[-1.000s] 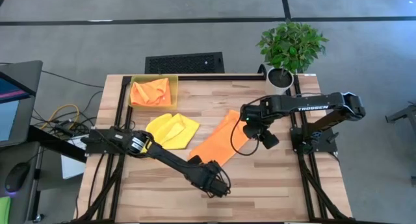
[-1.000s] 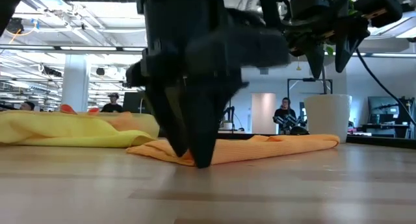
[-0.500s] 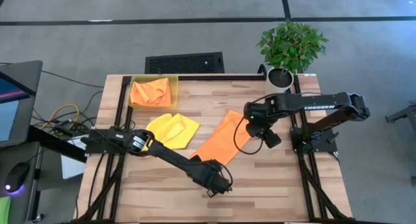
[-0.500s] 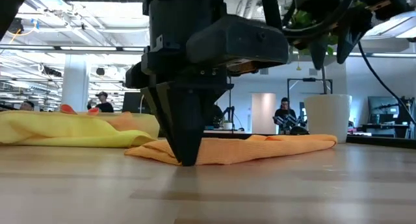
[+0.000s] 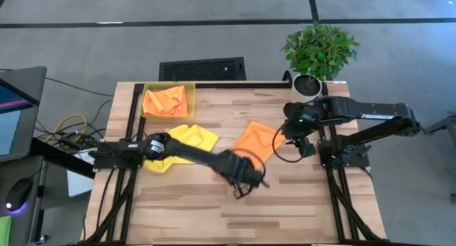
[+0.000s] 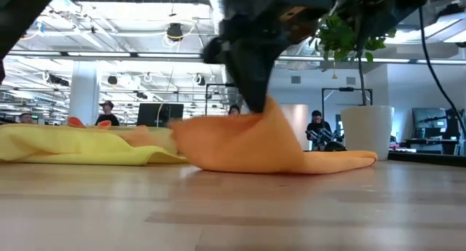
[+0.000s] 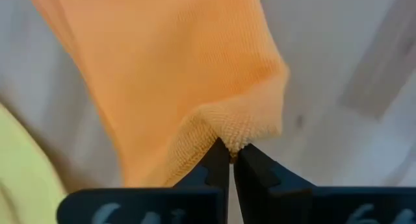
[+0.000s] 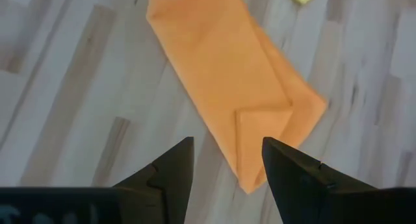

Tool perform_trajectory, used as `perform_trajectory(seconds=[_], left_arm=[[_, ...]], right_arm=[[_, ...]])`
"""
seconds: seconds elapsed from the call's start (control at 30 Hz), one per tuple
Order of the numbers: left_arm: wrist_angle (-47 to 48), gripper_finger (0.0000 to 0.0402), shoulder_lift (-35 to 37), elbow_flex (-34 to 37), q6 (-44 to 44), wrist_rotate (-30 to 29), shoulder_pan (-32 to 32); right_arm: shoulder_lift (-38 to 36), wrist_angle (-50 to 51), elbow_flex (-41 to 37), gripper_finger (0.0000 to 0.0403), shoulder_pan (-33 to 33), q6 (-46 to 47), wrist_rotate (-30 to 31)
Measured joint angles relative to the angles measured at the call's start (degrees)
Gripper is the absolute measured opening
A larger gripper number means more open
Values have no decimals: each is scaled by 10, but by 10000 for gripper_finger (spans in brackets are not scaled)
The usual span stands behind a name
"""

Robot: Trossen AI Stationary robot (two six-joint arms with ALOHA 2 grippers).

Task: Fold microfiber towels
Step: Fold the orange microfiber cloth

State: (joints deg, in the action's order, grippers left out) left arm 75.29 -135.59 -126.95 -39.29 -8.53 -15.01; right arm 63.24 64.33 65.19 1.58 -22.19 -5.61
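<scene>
At table centre, the left gripper (image 7: 230, 160) pinches a raised corner of the orange towel (image 5: 255, 140), fingers together. At three o'clock, the right gripper (image 8: 225, 160) hovers spread apart. Legible writing: "TROSSEN" on the right arm.

A towel (image 5: 255, 140) is lying mid-table (image 5: 299, 203), another towel (image 5: 187, 137) to its left, a bin (image 5: 168, 100) sitting behind, holding a third.

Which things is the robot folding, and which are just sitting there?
For the job:
- orange towel, pinched by the left gripper
- yellow towel
- orange towel in the bin

Just sitting there:
- yellow bin
- potted plant
</scene>
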Motion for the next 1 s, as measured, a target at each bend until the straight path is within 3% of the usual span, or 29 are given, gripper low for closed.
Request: perform_trajectory(seconds=[0.23, 0.53, 1.0], left_arm=[[-64, 0, -3, -2, 140, 6, 92], [-201, 0, -6, -3, 252, 28, 188], [-328, 0, -17, -3, 327, 35, 228]], right_arm=[[-41, -1, 0, 205, 0, 13, 1], [-57, -1, 0, 205, 0, 38, 1], [-56, -1, 0, 205, 0, 43, 1]])
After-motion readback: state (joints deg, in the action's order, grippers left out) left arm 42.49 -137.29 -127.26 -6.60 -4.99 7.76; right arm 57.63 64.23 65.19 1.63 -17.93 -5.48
